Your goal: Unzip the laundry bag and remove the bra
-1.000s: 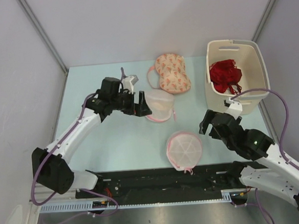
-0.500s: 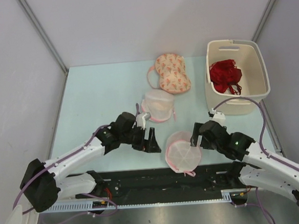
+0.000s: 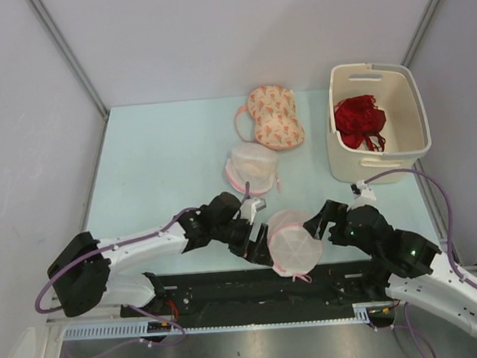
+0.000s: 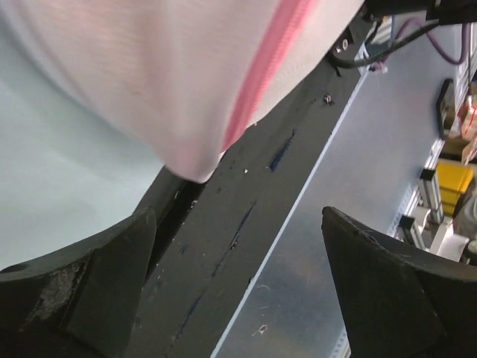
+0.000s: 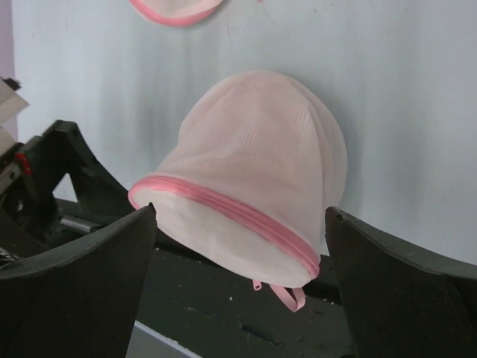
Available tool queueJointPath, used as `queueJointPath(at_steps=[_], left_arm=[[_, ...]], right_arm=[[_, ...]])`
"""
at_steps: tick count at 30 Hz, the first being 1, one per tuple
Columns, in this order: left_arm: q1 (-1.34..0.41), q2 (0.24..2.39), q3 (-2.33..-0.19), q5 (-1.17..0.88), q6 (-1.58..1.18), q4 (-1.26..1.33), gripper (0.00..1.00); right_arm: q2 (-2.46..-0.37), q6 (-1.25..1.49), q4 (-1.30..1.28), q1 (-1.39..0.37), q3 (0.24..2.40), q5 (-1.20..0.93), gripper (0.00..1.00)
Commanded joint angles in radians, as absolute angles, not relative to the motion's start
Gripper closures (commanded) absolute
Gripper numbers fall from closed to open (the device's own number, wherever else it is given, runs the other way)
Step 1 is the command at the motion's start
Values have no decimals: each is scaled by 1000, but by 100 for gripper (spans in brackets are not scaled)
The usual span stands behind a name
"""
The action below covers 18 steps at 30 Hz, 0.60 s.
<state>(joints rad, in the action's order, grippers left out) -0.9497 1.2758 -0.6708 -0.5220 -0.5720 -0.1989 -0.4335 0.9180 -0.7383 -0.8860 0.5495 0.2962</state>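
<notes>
Left gripper [image 3: 262,244]: you've brought it from the twin pouch [image 3: 251,166] to the laundry bag's [image 3: 293,242] 9 o'clock side.
Right gripper [image 3: 318,225]: you've moved it from beside the basket [image 3: 382,159] to the laundry bag's 3 o'clock side.

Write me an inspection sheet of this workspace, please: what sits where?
Surface: pale blue-green table, black rail along its near edge.
Job's things: laundry bag at the near edge, overhanging the rail, pink zipper looks closed; bra only a peach tint through the mesh.
Clutter: twin mesh pouch; patterned pink bra; red bra in a cream bin.
Pincers: left pincer open at the bag's left side; right pincer open, facing its right side.
Cables: purple cables loop along both arms.
Surroundings: grey walls.
</notes>
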Motion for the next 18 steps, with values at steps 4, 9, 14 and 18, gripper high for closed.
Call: queueJointPath(at_steps=[4, 9, 14, 18], left_arm=[[-992, 1426, -742, -545, -617, 30, 26], [-991, 1485, -848, -462, -578, -29, 96], [-934, 1431, -908, -466, -583, -117, 100], [-845, 1379, -888, -549, -604, -104, 100]], right_arm=[[-437, 945, -788, -891, 552, 255, 0], [-485, 943, -788, -894, 552, 239, 0], [-500, 934, -767, -899, 535, 235, 0], [-528, 936, -709, -900, 511, 227, 0]])
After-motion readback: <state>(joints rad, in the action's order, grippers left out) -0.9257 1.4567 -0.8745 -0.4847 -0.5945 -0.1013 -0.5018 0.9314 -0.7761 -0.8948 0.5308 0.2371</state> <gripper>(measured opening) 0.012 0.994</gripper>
